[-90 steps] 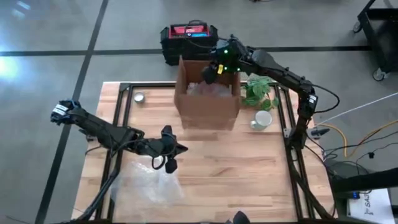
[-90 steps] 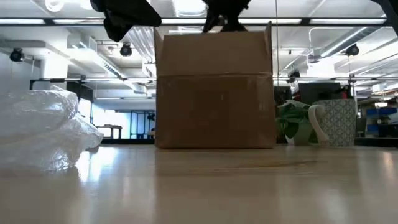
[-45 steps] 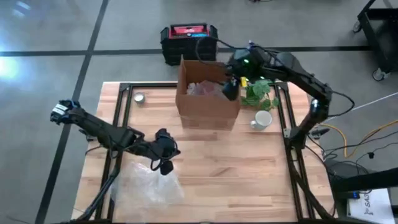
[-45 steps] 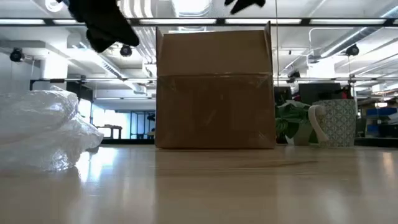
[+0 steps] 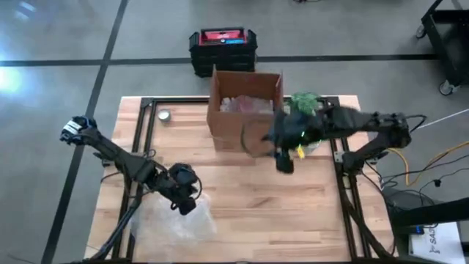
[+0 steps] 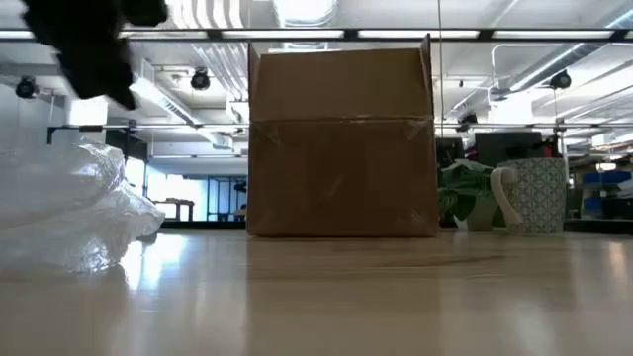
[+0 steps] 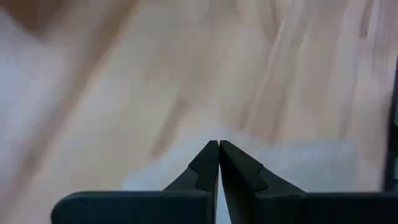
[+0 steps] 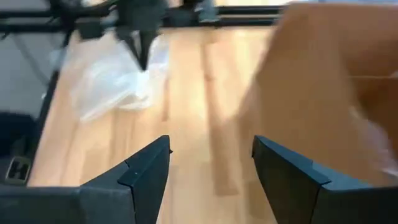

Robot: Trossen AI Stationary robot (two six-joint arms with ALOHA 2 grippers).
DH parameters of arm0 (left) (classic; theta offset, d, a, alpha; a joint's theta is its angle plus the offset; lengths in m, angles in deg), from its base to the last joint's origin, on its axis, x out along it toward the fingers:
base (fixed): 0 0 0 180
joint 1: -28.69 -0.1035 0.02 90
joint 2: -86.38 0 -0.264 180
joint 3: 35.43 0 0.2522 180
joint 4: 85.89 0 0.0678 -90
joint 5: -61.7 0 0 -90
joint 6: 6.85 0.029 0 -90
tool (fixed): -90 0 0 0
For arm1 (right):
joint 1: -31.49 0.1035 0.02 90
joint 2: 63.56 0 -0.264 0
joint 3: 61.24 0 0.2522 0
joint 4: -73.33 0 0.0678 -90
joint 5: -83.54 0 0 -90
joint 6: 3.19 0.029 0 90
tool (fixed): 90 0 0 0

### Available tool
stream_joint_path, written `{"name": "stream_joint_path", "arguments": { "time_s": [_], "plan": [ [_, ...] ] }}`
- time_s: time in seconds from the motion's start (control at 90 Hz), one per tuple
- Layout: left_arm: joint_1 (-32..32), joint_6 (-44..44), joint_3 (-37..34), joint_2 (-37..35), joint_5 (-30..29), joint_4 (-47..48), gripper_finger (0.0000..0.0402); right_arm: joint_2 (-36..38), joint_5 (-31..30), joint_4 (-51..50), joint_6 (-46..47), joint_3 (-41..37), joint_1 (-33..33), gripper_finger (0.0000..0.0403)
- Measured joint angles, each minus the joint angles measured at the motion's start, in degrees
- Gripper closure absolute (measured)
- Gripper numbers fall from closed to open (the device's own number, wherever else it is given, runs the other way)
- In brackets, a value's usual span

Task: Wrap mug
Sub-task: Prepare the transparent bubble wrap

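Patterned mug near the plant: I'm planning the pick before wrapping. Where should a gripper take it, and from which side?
Probably the rim, from straight above. The white, green-patterned ceramic mug stands upright with nothing over it, while its handle points toward the brown cardboard box and the leafy green plant crowds that side. Pinch the wall opposite the handle.

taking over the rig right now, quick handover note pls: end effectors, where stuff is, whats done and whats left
Left end effector: fingers shut, empty, over the edge of the bubble wrap at the table's front left.
Right end effector: open, empty, above the table just in front of the cardboard box.
Mug: upright on the table right of the box, beside the green plant, bare.
The open box has some clear packing material inside.
Done: nothing visible; the mug is unwrapped and nothing is held.
Left: spread the wrap, bring the mug onto it, wrap it.
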Motion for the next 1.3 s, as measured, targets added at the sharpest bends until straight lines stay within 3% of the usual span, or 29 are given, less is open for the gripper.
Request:
{"name": "stream_joint_path", "arguments": {
  "time_s": [0.233,0.444,0.733,1.022,1.189,1.3],
  "plan": [
    [4.8,-6.0,0.0,6.7,0.6,3.3,0.0402,0.1,0.0,16.2,1.6,-12.1,8.6,0.0183],
    [5.8,-5.5,0.0,14.8,1.3,2.4,0.0402,0.1,0.0,31.1,4.8,-22.7,14.1,0.0192],
    [2.8,4.0,0.0,22.7,0.9,-12.4,0.0402,-0.2,-0.1,45.7,10.1,-33.4,16.9,0.0203],
    [-4.0,14.7,0.1,21.8,-0.9,-26.9,0.0402,-0.2,-0.1,47.3,8.5,-38.7,17.0,0.0195],
    [-4.1,17.9,4.1,18.4,-3.2,-23.1,0.0402,-2.5,0.0,50.6,7.5,-40.2,17.1,0.0199],
    [-3.6,18.2,6.8,15.4,-3.3,-15.5,0.0402,-5.9,0.3,53.0,4.8,-40.1,17.1,0.0203]
  ]
}}
